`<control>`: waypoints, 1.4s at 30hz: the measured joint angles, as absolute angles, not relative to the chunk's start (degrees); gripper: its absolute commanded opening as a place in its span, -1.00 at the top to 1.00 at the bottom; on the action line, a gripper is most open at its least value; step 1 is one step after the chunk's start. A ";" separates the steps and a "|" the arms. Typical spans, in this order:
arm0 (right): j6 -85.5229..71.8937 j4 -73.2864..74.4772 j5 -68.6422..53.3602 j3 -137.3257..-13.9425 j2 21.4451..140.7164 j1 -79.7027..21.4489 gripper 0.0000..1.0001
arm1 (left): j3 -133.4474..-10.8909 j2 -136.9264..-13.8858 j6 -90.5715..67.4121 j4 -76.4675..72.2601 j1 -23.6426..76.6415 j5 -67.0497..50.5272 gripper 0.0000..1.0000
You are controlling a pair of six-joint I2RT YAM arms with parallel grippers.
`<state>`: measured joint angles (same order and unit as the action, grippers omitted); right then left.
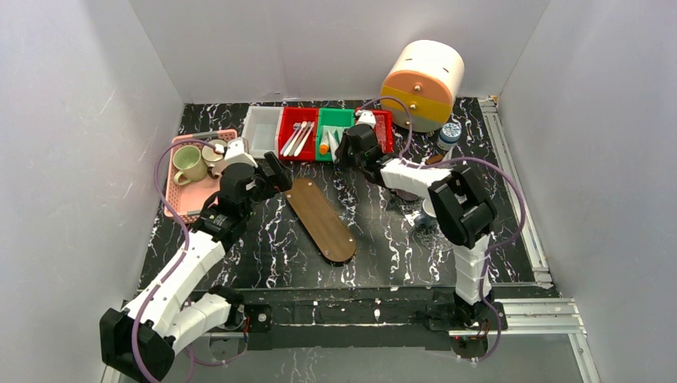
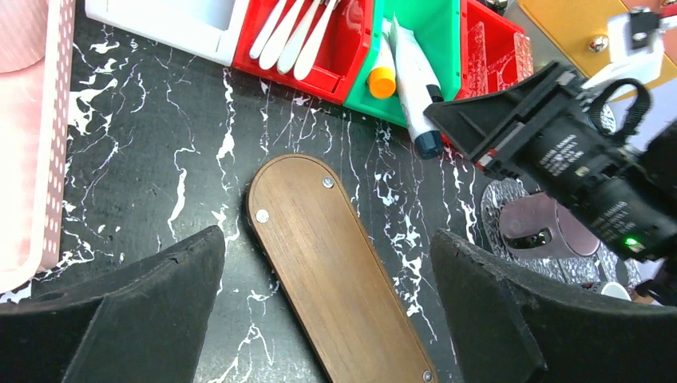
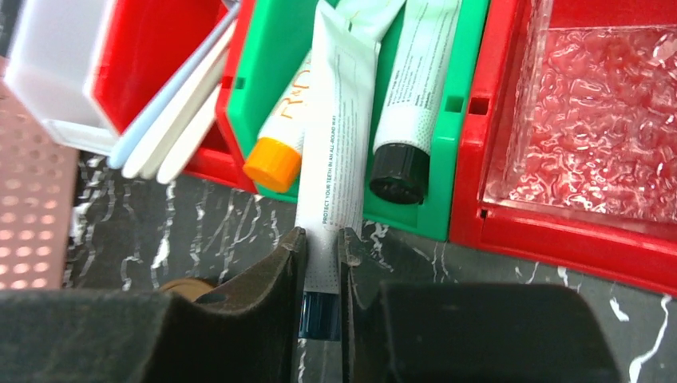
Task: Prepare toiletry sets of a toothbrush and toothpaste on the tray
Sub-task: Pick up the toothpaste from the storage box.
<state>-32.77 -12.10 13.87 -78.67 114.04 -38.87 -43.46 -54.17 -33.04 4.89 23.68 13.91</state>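
Plainly, the right tool (image 3: 321, 243) was pinching the toothpaste tube (image 3: 335, 144) just above its dark blue cap. The tube's cap end hung over the front lip of the green bin (image 3: 267, 88), while its tail lay inside. The bin stood at the far edge of the worktop.

The tube looked soft and glossy, a flattened white sleeve, so a narrow grip that low could have let it swivel or slide out on lifting. Its tail lay against the orange-capped tube (image 3: 283, 120) and beside the black-capped tube (image 3: 415, 88). A sideways pull might have dragged either neighbour over the lip.

The left tool (image 2: 327, 239) was spread wide above the tray (image 2: 351, 295), a smooth oblong of brown wood with small screws, lying empty mid-worktop. Its hard, rimless surface could have let a round-capped tube roll off.

The toothbrushes (image 2: 287, 36), slim white plastic, lay bundled in the red bin (image 2: 335, 76).
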 measured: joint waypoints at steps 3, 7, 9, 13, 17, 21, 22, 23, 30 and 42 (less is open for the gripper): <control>-31.22 -12.16 13.89 -80.71 117.54 -38.68 0.47 | -43.51 -53.98 -33.01 5.28 23.68 14.37 -0.97; -29.52 -11.77 13.21 -82.65 120.53 -38.76 0.30 | -43.77 -52.84 -31.68 6.92 23.68 15.99 -0.97; -28.82 -11.79 12.93 -83.29 121.12 -39.18 0.23 | -43.86 -51.66 -30.70 7.62 23.68 17.19 -0.97; -28.27 -11.73 12.75 -83.46 121.49 -39.33 0.14 | -43.92 -49.74 -29.34 8.05 23.68 18.98 -0.97; -28.71 -11.75 12.73 -83.90 122.17 -39.35 0.09 | -43.92 -48.95 -28.71 8.08 23.68 19.57 -0.97; -30.09 -11.75 12.91 -84.01 122.43 -39.33 0.08 | -43.92 -48.97 -28.71 8.21 23.68 19.55 -0.97; -30.46 -11.77 12.99 -84.03 122.43 -39.33 0.08 | -43.92 -48.97 -28.73 8.21 23.68 19.53 -0.97; -31.05 -11.75 13.17 -84.07 122.52 -39.33 0.08 | -43.92 -48.97 -28.73 8.21 23.68 19.53 -0.97; -33.74 -11.92 13.06 -84.33 123.13 -39.22 0.37 | -43.88 -48.95 -28.99 8.19 23.68 18.98 -0.97; -36.07 -17.65 9.87 -74.43 117.03 -38.85 0.48 | -41.60 -50.59 -31.14 6.09 23.68 14.04 -0.97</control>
<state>-36.07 -17.65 9.87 -74.43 117.03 -38.85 -41.60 -50.59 -31.14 6.09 23.68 14.04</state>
